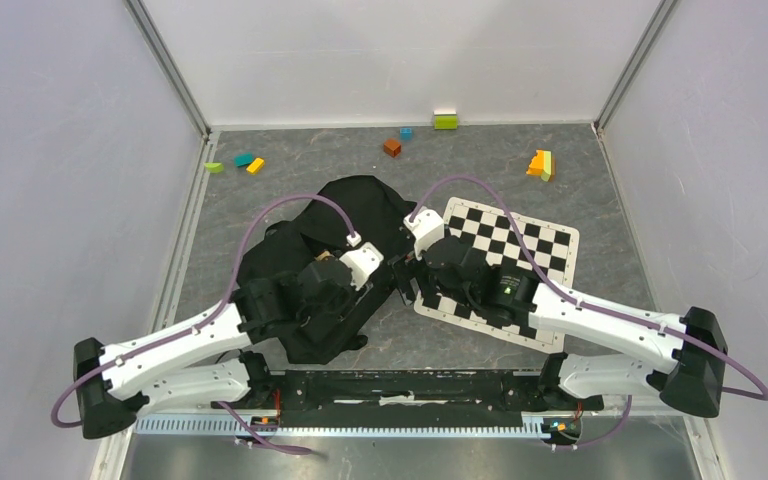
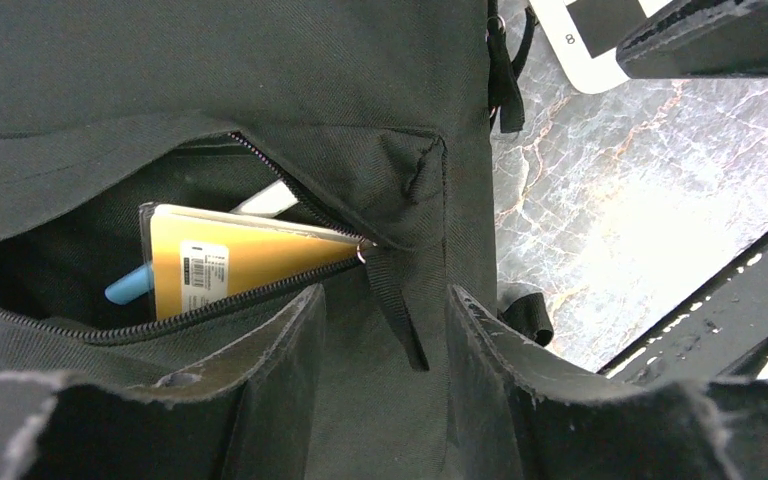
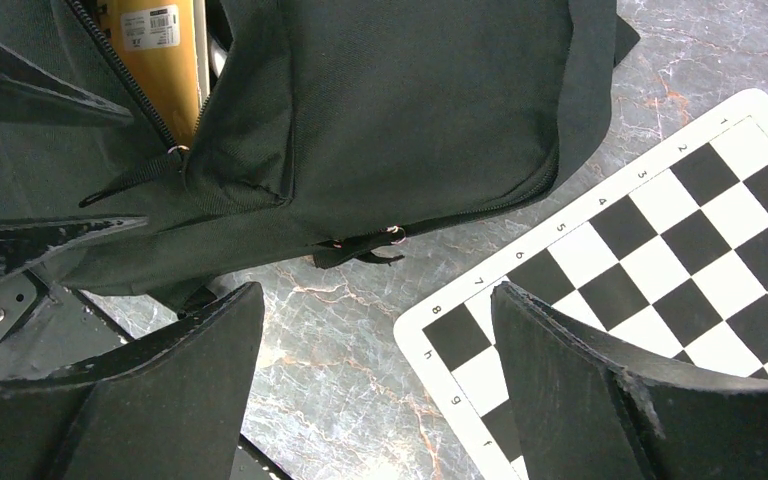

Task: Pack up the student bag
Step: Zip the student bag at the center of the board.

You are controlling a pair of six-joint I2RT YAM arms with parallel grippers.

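- Student bag [image 2: 260, 70] fills the left wrist view; the left gripper [image 2: 385, 300] hovers over its front pocket with fingers apart, and the zip pull tab [image 2: 396, 305] lies between the tips, not visibly pinched
- Inside that pocket sit a yellow booklet [image 2: 250, 265] and a blue pen [image 2: 128, 287], both partly showing past the open zip [image 2: 210, 308]
- The right gripper [image 3: 378, 295] is spread wide and holds nothing, over bare table [image 3: 340, 380] just beside the bag's lower edge, between the bag and the checkered board [image 3: 700, 230]
- The bag lies flat on the table ahead of the left arm
- Judged step: the pocket is loaded and closing it is in hand; next the left fingers would need to pinch the tab and draw the slider along the zip, with the right gripper steadying the fabric
- Hard to tell: a white edge behind the booklet is unidentifiable, the main compartment is out of sight, and both arms cover much of the bag from above
- Small coloured blocks [image 1: 392, 147] sit well beyond the bag; whether they belong inside is unclear
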